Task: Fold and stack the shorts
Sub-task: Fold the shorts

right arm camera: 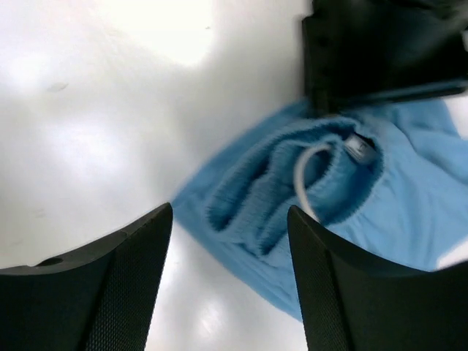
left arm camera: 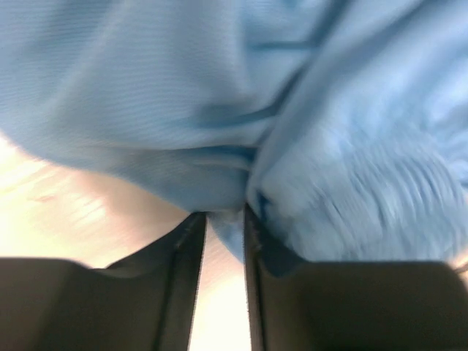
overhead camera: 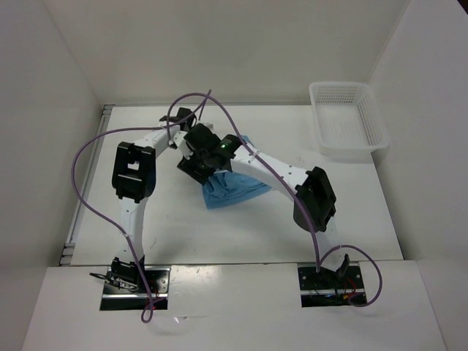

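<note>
The light blue shorts (overhead camera: 235, 189) lie bunched at the table's middle, partly under both arms. My left gripper (overhead camera: 199, 140) is shut on a fold of the shorts (left arm camera: 219, 88); in the left wrist view (left arm camera: 225, 216) the fabric sits between the nearly closed fingers and rests on the table. My right gripper (overhead camera: 191, 170) is open and empty. In the right wrist view (right arm camera: 230, 212) it hovers just over the gathered waistband (right arm camera: 292, 190), where the white drawstring (right arm camera: 301, 172) shows. The left gripper (right arm camera: 365, 51) appears there at the top, on the shorts' edge.
A white mesh basket (overhead camera: 351, 150) stands at the back right corner. White walls close in the table on the left, back and right. Purple cables loop over the left arm (overhead camera: 133, 172).
</note>
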